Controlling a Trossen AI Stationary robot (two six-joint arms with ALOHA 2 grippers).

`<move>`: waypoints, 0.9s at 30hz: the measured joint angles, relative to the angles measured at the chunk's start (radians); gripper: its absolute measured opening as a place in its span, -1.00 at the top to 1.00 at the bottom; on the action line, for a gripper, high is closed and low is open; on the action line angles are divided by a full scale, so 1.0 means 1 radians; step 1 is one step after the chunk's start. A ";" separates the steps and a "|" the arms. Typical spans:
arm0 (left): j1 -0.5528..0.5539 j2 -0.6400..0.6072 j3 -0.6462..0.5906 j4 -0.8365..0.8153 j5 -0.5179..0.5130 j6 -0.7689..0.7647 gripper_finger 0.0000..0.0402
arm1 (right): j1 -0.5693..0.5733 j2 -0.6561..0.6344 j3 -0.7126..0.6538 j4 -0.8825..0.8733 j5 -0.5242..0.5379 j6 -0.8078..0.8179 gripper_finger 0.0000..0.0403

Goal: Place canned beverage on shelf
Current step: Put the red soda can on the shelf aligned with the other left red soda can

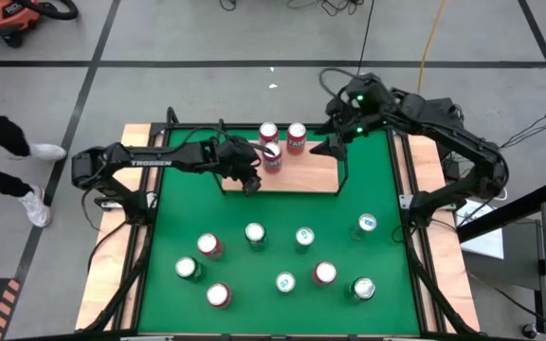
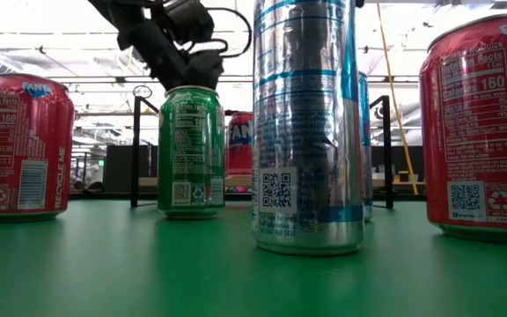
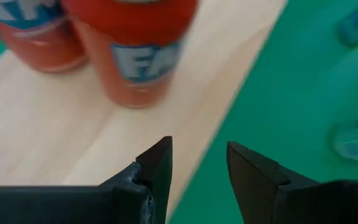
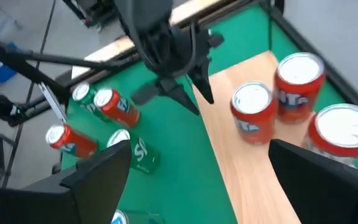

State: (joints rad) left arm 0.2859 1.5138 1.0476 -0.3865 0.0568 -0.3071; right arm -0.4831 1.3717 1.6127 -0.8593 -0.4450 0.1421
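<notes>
Table: wooden top, covered by a green mat.
Shelf: light-wood board with thin black rails, at the far end of the mat.
On the shelf: three red cans, upright, close together.
On the mat: nine upright cans, red, green and blue-silver.

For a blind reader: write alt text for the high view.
Three red cans stand on the shelf at the green mat's far edge, with the left gripper empty beside them and the right gripper open nearby. Nine more cans dot the mat.
</notes>
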 joint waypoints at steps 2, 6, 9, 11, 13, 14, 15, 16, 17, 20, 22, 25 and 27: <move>-0.007 -0.019 0.011 -0.012 0.003 -0.010 0.25 | 0.019 0.026 0.000 0.011 0.000 -0.014 -0.76; -0.014 -0.061 0.055 -0.046 -0.003 -0.010 0.25 | 0.048 0.093 0.000 0.036 0.034 -0.031 -0.59; -0.013 -0.096 0.091 -0.066 -0.007 -0.002 0.25 | 0.058 0.147 0.000 0.045 0.073 -0.038 -0.42; -0.013 -0.121 0.103 -0.085 -0.009 0.002 0.25 | 0.061 0.181 0.000 0.047 0.093 -0.042 -0.30; -0.013 -0.150 0.114 -0.087 -0.011 0.006 0.25 | 0.062 0.218 0.000 0.047 0.104 -0.051 -0.17; -0.013 -0.164 0.119 -0.096 -0.014 0.006 0.25 | 0.062 0.239 0.000 0.052 0.104 -0.052 -0.11; -0.014 -0.177 0.121 -0.109 -0.018 0.006 0.25 | 0.062 0.259 0.000 0.058 0.105 -0.052 -0.06; -0.014 -0.188 0.123 -0.123 -0.026 0.006 0.25 | 0.062 0.279 0.000 0.060 0.105 -0.051 0.00; -0.014 -0.199 0.123 -0.142 -0.036 0.006 0.25 | 0.062 0.297 0.000 0.065 0.105 -0.050 0.05; -0.013 -0.225 0.123 -0.189 -0.056 0.006 0.25 | 0.062 0.345 0.000 0.090 0.105 -0.049 0.19; -0.013 -0.239 0.123 -0.219 -0.058 0.009 0.25 | 0.062 0.372 0.000 0.102 0.105 -0.048 0.27; -0.014 -0.241 0.123 -0.234 -0.059 0.025 0.25 | 0.062 0.400 0.000 0.112 0.105 -0.046 0.36; -0.014 -0.242 0.123 -0.244 -0.059 0.025 0.25 | 0.062 0.413 0.000 0.119 0.105 -0.046 0.40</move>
State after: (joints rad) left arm 0.2722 1.2723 1.1706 -0.6307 -0.0025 -0.2818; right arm -0.4213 1.7845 1.6127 -0.7398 -0.3397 0.0957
